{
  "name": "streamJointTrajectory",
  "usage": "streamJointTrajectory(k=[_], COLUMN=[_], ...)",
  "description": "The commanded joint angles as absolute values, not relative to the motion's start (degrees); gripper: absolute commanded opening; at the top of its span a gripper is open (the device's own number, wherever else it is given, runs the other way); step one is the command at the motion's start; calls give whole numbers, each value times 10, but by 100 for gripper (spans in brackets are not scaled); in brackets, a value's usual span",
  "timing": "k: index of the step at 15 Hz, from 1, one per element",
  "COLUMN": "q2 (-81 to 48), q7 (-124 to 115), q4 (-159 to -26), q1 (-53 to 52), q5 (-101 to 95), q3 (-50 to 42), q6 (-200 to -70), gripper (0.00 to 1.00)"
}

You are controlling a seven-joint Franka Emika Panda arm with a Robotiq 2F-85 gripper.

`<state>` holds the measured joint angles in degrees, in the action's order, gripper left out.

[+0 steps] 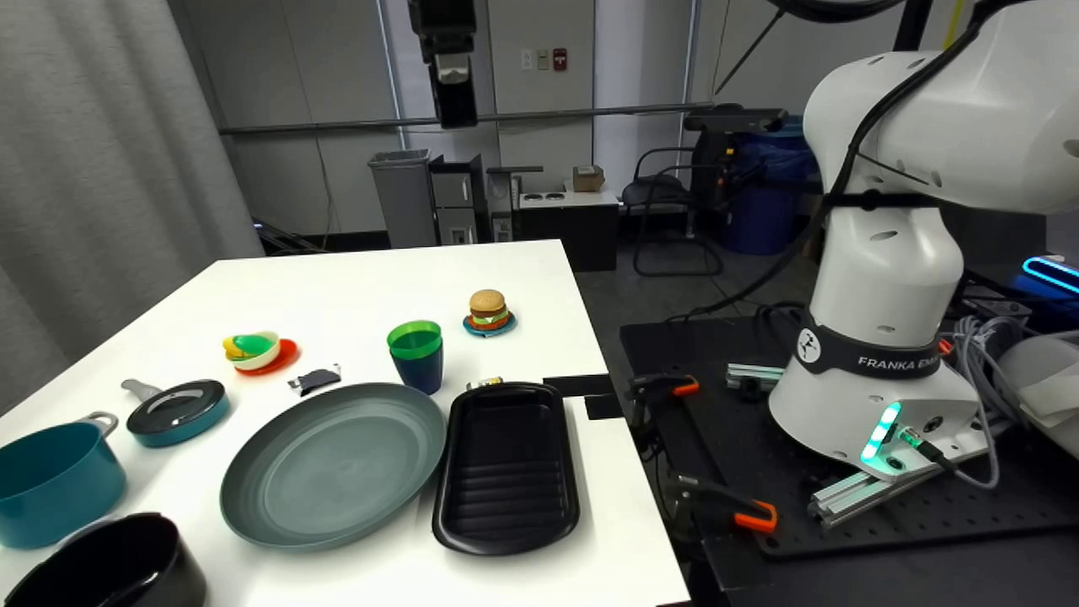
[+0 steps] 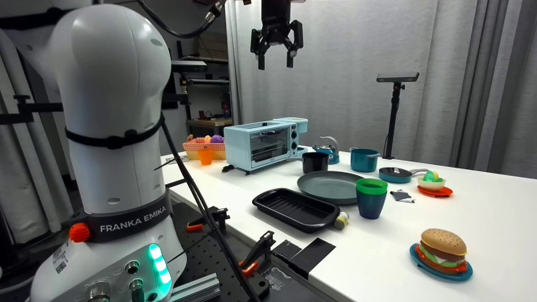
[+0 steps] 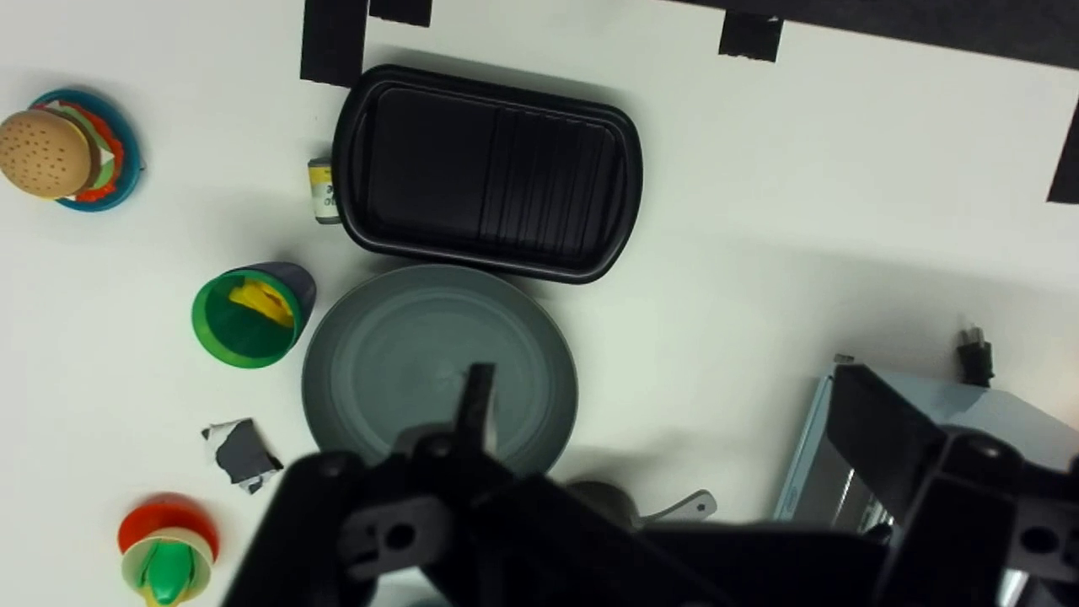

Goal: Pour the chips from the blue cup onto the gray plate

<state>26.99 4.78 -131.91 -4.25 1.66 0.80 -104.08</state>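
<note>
The blue cup (image 1: 420,373) stands upright behind the gray plate (image 1: 337,464) in an exterior view; its upper part is green and its lower part dark blue, like a green cup nested in a blue one. It also shows in an exterior view (image 2: 371,205). In the wrist view the yellow chips (image 3: 263,301) lie inside the green cup (image 3: 244,341). The gray plate (image 3: 430,337) is bare beside it; it also shows in an exterior view (image 2: 323,188). My gripper (image 2: 275,63) is open and empty, high above the table, with its fingers apart in the wrist view (image 3: 666,371).
A black tray (image 2: 293,209) adjoins the plate, with a small can (image 2: 341,220) at its end. A toy burger (image 2: 442,251), foil scrap (image 2: 402,196), lidded pan (image 2: 394,175), teal pot (image 2: 364,160), black pot (image 2: 315,162) and toaster oven (image 2: 260,144) stand around.
</note>
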Motion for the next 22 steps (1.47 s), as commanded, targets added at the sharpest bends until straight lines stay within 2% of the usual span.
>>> streamJointTrajectory(k=[1,10,22], q2=[233,151,99], q7=[55,35,-112], q4=[-1294,-1255,-1252], q1=[-17,24,43], q5=[17,48,165], q3=[-17,-63,-63], q6=[-1065,-1123,-1242], gripper=[100,100,100])
